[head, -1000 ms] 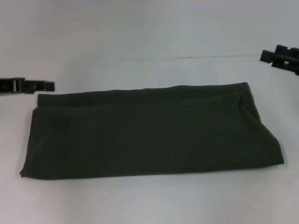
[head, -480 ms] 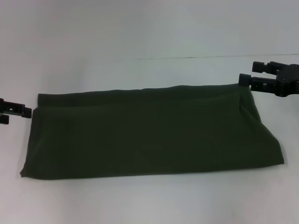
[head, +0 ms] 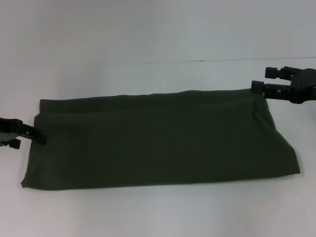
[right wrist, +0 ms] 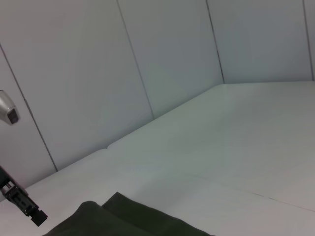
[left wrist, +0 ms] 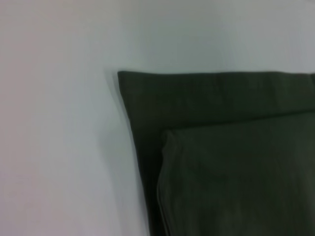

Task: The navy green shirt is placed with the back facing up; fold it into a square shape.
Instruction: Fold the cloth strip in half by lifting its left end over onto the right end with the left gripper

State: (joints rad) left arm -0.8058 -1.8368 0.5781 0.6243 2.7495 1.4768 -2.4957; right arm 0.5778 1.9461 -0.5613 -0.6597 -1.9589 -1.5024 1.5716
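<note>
Shirt [head: 158,140] lies flat mid-table [head: 158,29], already folded to long band; final crosswise fold to square not yet done.

Left gripper [head: 38,137] at shirt's left short edge, about mid-height, tip touching cloth; finger spread: wide. Likely lining up to pinch that end.

Right gripper [head: 257,84] at far right corner, two prongs apart, nothing held; just where corner lies relative to them, unclear.

Versus 0.5 s ago: left gripper moved down and inward onto edge; right gripper nearly unchanged. Shirt undisturbed.
</note>
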